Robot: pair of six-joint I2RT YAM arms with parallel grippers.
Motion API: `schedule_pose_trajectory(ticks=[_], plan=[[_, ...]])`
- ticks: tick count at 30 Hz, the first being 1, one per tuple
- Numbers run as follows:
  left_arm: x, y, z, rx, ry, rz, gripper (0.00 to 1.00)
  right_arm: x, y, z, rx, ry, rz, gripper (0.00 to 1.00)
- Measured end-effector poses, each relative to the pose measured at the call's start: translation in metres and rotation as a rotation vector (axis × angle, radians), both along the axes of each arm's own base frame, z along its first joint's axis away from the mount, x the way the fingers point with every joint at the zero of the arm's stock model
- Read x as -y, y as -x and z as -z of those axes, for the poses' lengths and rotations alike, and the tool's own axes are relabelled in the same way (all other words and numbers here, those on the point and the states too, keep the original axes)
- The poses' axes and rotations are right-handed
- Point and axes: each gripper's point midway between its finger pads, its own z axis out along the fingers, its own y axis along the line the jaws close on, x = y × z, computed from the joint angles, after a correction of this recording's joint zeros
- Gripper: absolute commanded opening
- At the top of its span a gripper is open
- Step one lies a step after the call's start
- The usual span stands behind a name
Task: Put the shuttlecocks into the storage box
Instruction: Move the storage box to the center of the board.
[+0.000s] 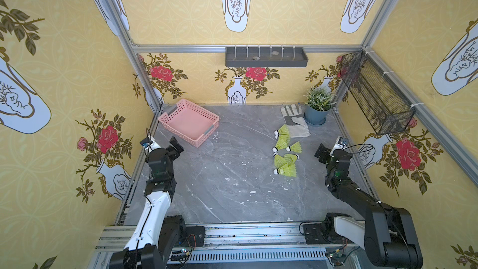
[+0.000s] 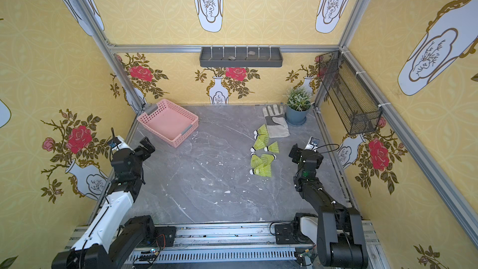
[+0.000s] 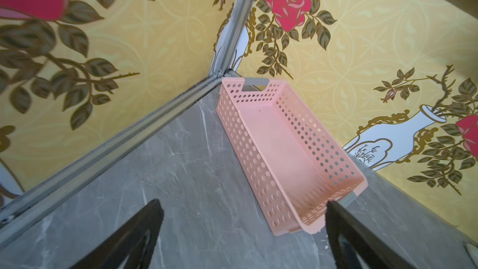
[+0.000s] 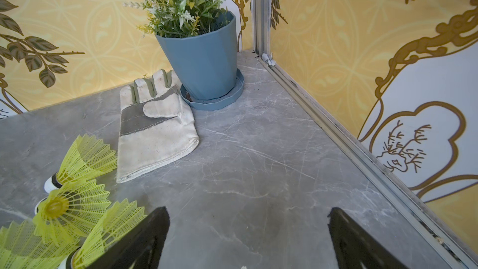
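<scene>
Several neon yellow-green shuttlecocks [image 1: 284, 151] [image 2: 262, 152] lie in a loose cluster on the grey marble table, right of centre. The nearest of them [image 4: 72, 208] show in the right wrist view. The pink perforated storage box [image 1: 191, 125] [image 2: 168, 122] [image 3: 274, 135] sits empty at the back left corner. My left gripper [image 1: 176, 147] [image 3: 244, 204] hovers open just in front of the box, holding nothing. My right gripper [image 1: 322, 152] [image 4: 248, 211] hangs open to the right of the shuttlecocks, with only bare table between its fingers.
A white and grey work glove [image 1: 294, 121] lies behind the shuttlecocks, beside a blue plant pot [image 1: 316, 115] in the back right corner. A dark grey tray [image 1: 266, 56] hangs on the back wall and a black mesh basket [image 1: 375, 94] on the right wall.
</scene>
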Motion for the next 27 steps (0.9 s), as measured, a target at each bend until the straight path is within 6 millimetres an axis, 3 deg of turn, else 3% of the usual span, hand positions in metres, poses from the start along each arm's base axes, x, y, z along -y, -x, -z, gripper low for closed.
schedule_pose_trajectory(ticks=[5, 10, 16, 23, 27], plan=[[0.010, -0.033, 0.026, -0.209, 0.117, 0.044, 0.99, 0.000, 0.001, 0.000, -0.003, -0.009, 0.004, 0.98], [0.017, -0.054, 0.051, -0.364, 0.192, 0.077, 0.95, 0.001, 0.002, 0.002, -0.011, -0.007, 0.011, 0.98], [0.018, -0.067, 0.067, -0.444, 0.241, 0.096, 0.89, 0.004, 0.003, 0.002, -0.012, -0.003, 0.028, 0.98], [0.015, -0.081, 0.083, -0.492, 0.278, 0.108, 0.74, 0.004, 0.003, 0.002, -0.012, -0.002, 0.027, 0.98], [0.015, -0.089, 0.088, -0.511, 0.284, 0.122, 0.72, 0.003, 0.003, 0.003, -0.015, -0.002, 0.024, 0.98]])
